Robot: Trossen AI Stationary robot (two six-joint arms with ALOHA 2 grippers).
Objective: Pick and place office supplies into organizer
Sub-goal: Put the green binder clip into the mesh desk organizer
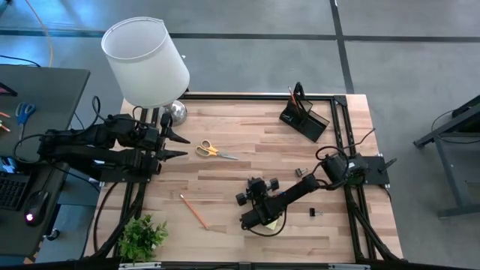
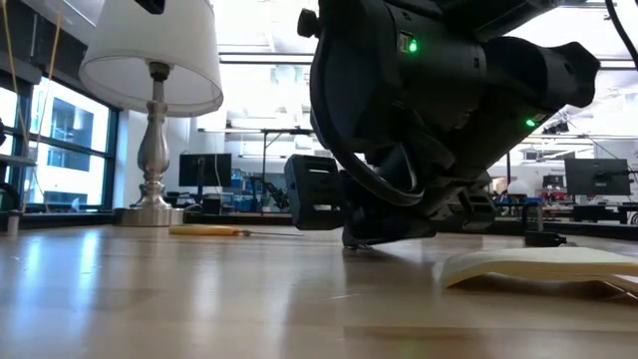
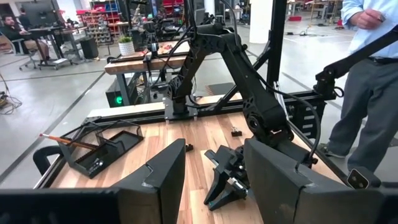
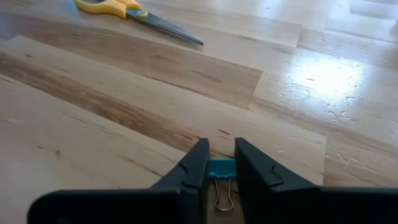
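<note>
My right gripper (image 4: 221,163) is low over the table's near middle, shut on a small blue clip (image 4: 221,168). It also shows in the high view (image 1: 251,193) and as a dark mass in the low view (image 2: 361,239). The yellow-handled scissors (image 1: 214,150) lie flat farther toward the far left. An orange pencil (image 1: 193,211) lies near the front. The yellow sticky-note pad (image 1: 274,223) lies partly under the right arm. The black organizer (image 1: 304,116) stands at the far right with a pencil in it. My left gripper (image 3: 217,180) waits open at the table's left edge. My right gripper pinches the clip's blue body (image 4: 219,167) between its two fingertips. The fingers slant down from the table's near right side. The clip's wire loop (image 4: 224,198) points back between the fingers. The clip is down at the table top.
A white-shaded lamp (image 1: 146,60) stands at the far left corner, a small green plant (image 1: 142,236) at the near left. A tiny black clip (image 1: 313,214) lies right of the right arm. A person (image 3: 367,93) stands beyond the table's right side.
</note>
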